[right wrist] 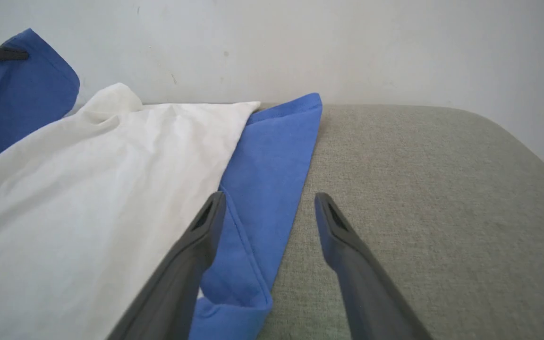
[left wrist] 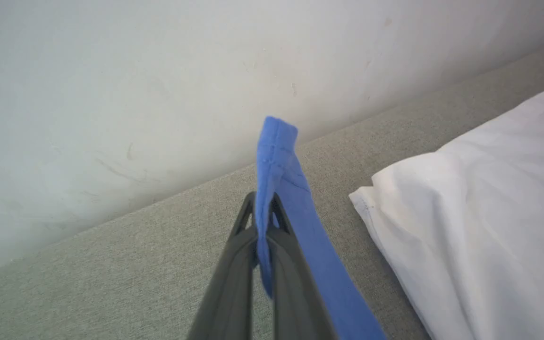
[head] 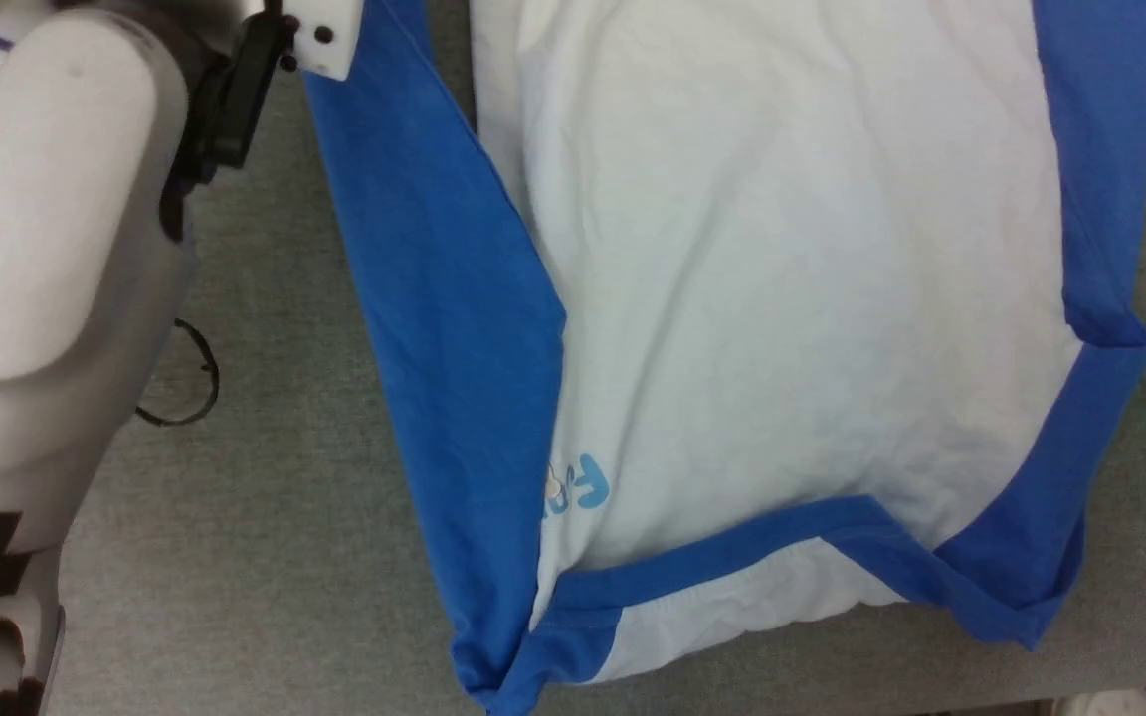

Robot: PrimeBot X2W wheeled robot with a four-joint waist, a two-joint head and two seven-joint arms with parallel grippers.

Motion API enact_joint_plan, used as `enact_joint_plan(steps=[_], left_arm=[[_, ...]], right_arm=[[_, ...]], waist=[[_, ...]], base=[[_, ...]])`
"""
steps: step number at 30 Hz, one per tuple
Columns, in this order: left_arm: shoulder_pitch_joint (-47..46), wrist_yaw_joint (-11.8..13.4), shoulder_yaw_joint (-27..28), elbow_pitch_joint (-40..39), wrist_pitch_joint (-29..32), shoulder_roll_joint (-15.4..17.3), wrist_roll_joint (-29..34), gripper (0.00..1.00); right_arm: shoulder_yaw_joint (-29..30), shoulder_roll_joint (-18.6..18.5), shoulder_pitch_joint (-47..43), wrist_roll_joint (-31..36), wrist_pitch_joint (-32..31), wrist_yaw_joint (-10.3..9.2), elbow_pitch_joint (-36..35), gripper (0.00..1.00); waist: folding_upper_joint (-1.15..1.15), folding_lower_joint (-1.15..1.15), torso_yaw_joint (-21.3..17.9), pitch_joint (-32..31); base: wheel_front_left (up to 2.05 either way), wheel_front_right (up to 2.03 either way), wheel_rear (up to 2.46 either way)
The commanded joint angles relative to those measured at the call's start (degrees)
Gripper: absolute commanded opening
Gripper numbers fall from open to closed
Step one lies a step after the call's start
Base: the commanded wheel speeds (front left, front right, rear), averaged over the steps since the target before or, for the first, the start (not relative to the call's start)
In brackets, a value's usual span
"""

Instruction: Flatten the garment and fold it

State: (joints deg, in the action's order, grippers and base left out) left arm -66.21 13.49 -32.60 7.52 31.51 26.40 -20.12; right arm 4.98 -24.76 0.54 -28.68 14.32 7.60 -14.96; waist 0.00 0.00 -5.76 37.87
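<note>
The garment lies spread on the grey table, white body in the middle and blue collar band toward the near edge. A blue sleeve runs along its left side, another along its right. My left gripper is shut on the left sleeve's cuff, which stands lifted off the table. In the right wrist view that cuff hangs raised at the far left. My right gripper is open, low over the outer edge of the right sleeve, nothing between its fingers.
My pale left forearm covers the table's left side, with a black cable loop beside it. A pale wall rises behind the table's far edge. The table's rounded corner lies right of the right sleeve.
</note>
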Motion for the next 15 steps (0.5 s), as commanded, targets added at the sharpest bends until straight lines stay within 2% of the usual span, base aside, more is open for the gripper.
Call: enact_joint_plan(steps=[1, 4, 9, 15], left_arm=[[1.65, 0.46, 1.06, -1.24, -1.83, 0.21, -0.72, 0.00], [4.63, 0.57, 2.42, -3.43, -4.65, 1.72, -1.79, 0.00], [10.95, 2.10, 5.71, -7.79, -7.17, 4.94, -4.09, 0.00], [23.42, 5.51, 12.89, -14.66, -9.14, 11.95, -8.13, 0.00]], right_arm=[[-0.11, 0.65, -0.54, 0.69, 0.05, -0.11, -0.05, 1.00], [-0.09, 1.89, -1.51, 1.41, -0.92, -0.11, -0.22, 1.00], [0.24, 4.25, -3.39, 2.89, -2.77, -0.11, -0.63, 1.00], [0.58, 8.34, -6.62, 5.60, -6.04, -0.11, -2.15, 1.00]], waist=[[0.00, 0.00, 1.62, -4.29], [0.00, 0.00, 2.28, -8.13], [0.00, 0.00, 3.07, -13.72], [0.00, 0.00, 4.25, -20.91]], base=[[0.00, 0.00, 0.00], [0.00, 0.00, 0.00], [0.00, 0.00, 0.00], [0.00, 0.00, 0.00]])
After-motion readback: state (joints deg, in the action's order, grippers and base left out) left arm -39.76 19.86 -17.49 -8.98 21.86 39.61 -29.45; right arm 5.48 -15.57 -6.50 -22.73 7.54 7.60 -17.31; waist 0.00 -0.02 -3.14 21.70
